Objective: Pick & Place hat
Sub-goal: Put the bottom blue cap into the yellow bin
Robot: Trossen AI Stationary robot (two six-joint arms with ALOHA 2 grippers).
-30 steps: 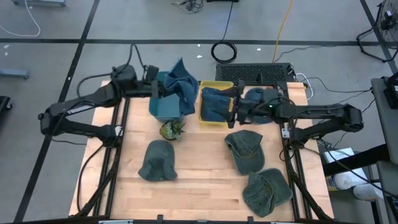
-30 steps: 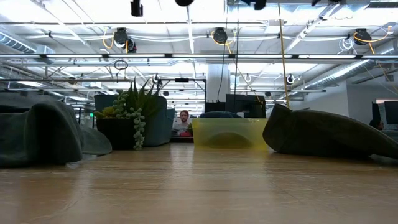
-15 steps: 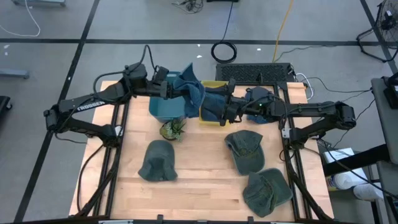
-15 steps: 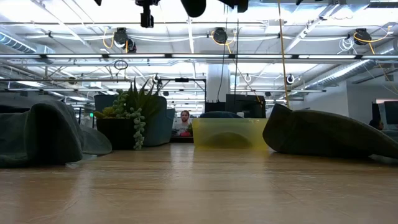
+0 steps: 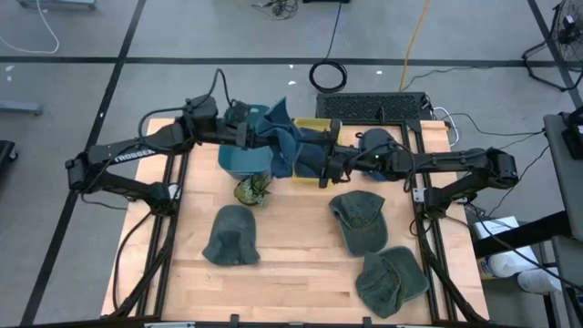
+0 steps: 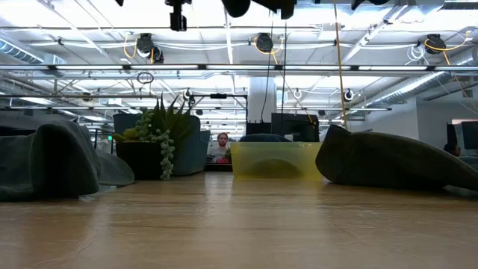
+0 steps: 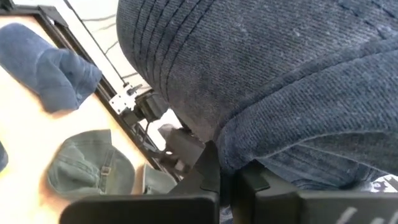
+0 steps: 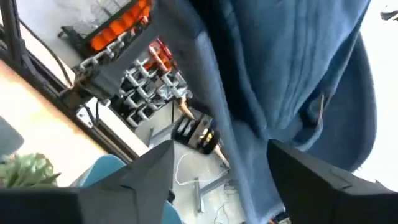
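The left gripper (image 5: 258,133) is clenched on a blue hat (image 5: 278,135), which it has carried in the last second from over the teal bin (image 5: 239,159) toward the yellow bin (image 5: 314,123). The right gripper (image 5: 321,164) has reached in to meet it, its jaws apart around the hanging cloth and starting to close. It looks like a handover: the hat dangles above the tabletop (image 5: 291,251), between both grippers, right at the yellow bin's edge.

Right hand (image 5: 321,164) closer to blue hat (image 5: 281,137).
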